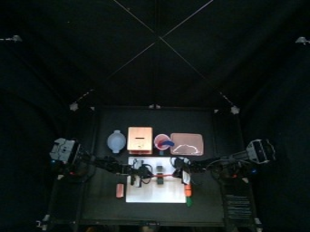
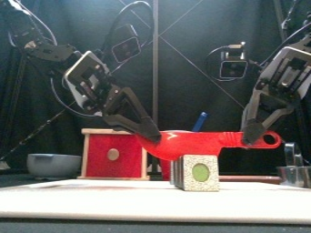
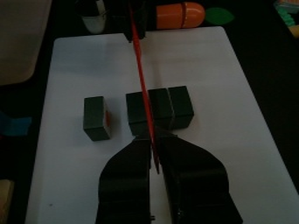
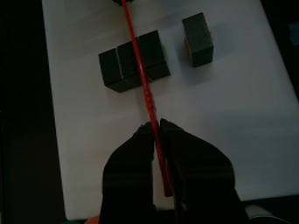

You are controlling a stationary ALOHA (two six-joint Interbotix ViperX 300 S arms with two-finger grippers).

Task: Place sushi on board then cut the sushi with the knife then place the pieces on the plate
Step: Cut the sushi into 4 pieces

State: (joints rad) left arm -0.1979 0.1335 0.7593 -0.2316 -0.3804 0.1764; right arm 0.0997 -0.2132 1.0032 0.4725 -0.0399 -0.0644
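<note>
The red knife [image 2: 213, 139] hangs level just above the white board [image 3: 233, 105], held at both ends. My left gripper [image 2: 148, 130] is shut on the blade tip and my right gripper [image 2: 253, 138] is shut on the handle. Under the blade lies the dark green sushi roll [image 3: 160, 110], with one block [image 3: 96, 118] standing apart beside it. In the front view a sushi end face [image 2: 198, 171] shows a green centre in white rice. In the right wrist view the knife [image 4: 142, 66] crosses the roll [image 4: 131, 65], and the loose block [image 4: 198, 39] lies beside it. The pink tray [image 1: 188, 142] sits at the back right.
Along the back stand a blue-grey bowl [image 2: 54, 165], the wooden box with a red drawer front [image 2: 113, 155] and a red cup [image 1: 162, 141] with a blue knife [image 2: 201, 118]. An orange toy food [image 3: 181, 13] lies just off the board. A metal object [image 2: 295, 175] sits at the right.
</note>
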